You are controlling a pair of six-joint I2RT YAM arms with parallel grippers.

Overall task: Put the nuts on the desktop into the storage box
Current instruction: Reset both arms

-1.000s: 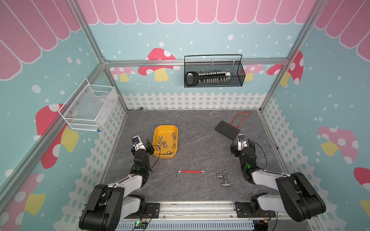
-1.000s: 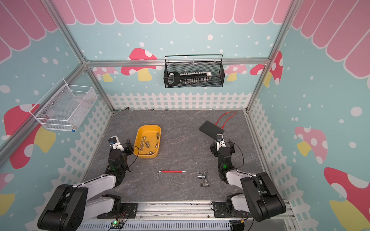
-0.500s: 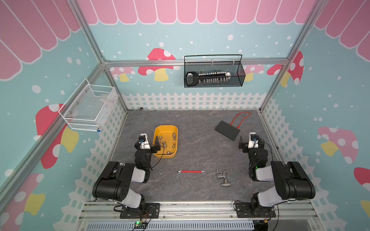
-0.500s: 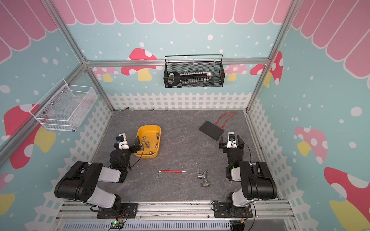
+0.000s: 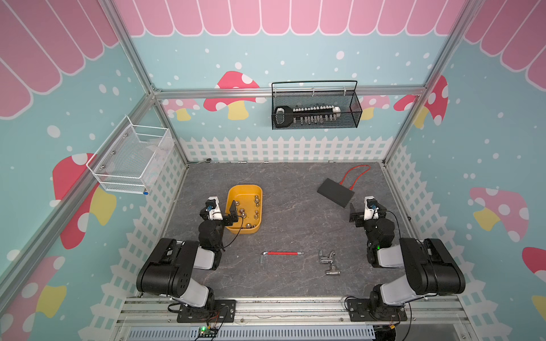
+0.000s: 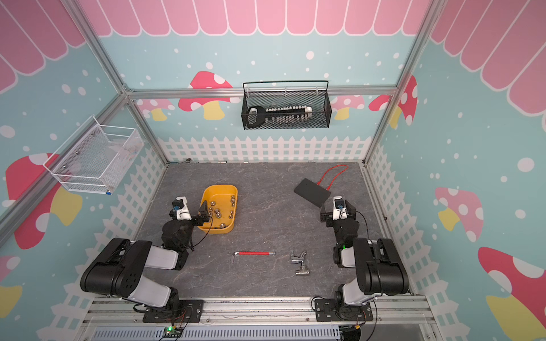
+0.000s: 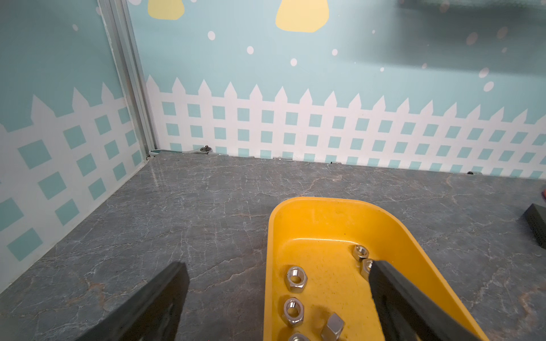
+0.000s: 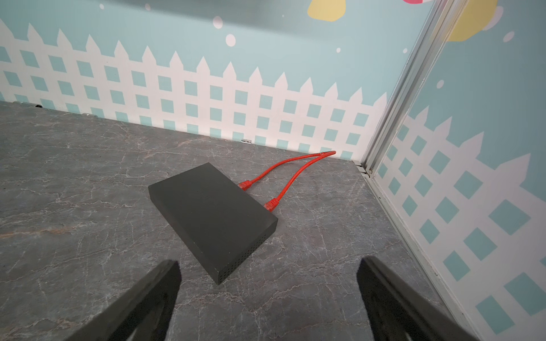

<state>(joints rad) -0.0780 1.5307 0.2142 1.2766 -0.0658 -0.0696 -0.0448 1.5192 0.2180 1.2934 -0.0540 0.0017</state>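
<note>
Yellow box (image 5: 236,195) holds the nuts (image 7: 296,279); none visible loose on the worktop (image 5: 295,212). Left gripper (image 7: 276,265) and right gripper (image 8: 269,263) both gape, empty. Job looks done.

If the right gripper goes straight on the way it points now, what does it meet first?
Probably the back wall with the white fence print, past the black flat box on the desktop; depth is unclear.
</note>
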